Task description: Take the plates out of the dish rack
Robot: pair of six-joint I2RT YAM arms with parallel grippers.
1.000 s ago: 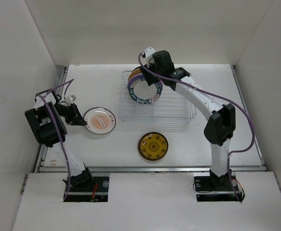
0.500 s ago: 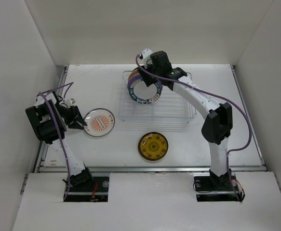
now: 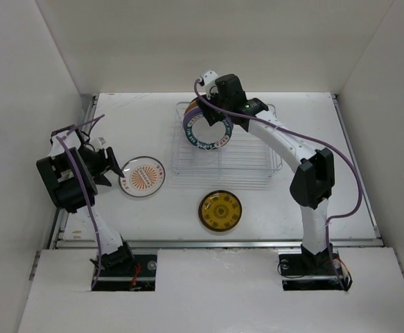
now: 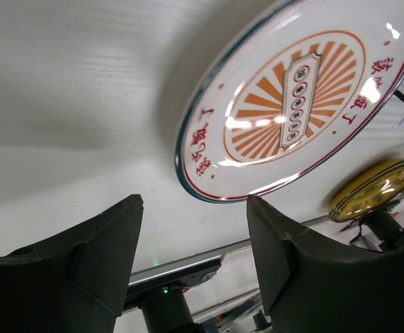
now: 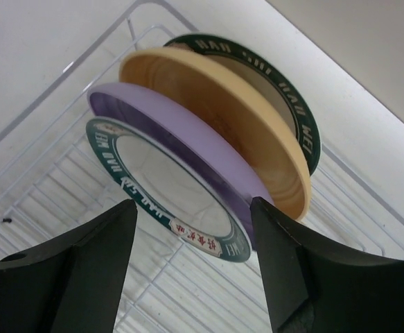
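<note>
Four plates stand on edge at the far-left end of the dish rack point(image 3: 253, 158): teal-rimmed plate point(image 5: 167, 191) in front, then lilac plate point(image 5: 188, 139), tan plate point(image 5: 222, 104), and a second teal-rimmed one point(image 5: 295, 121) behind. Right gripper point(image 5: 191, 277) above that end of the rack, jaws spread wide, nothing held. Sunburst plate point(image 3: 143, 174) flat on the table point(image 3: 326, 139) left of the rack; brown-and-yellow plate point(image 3: 220, 211) flat in front of the rack; left gripper point(image 4: 195, 277) left of the rack, beside the sunburst plate, jaws apart, empty.
</note>
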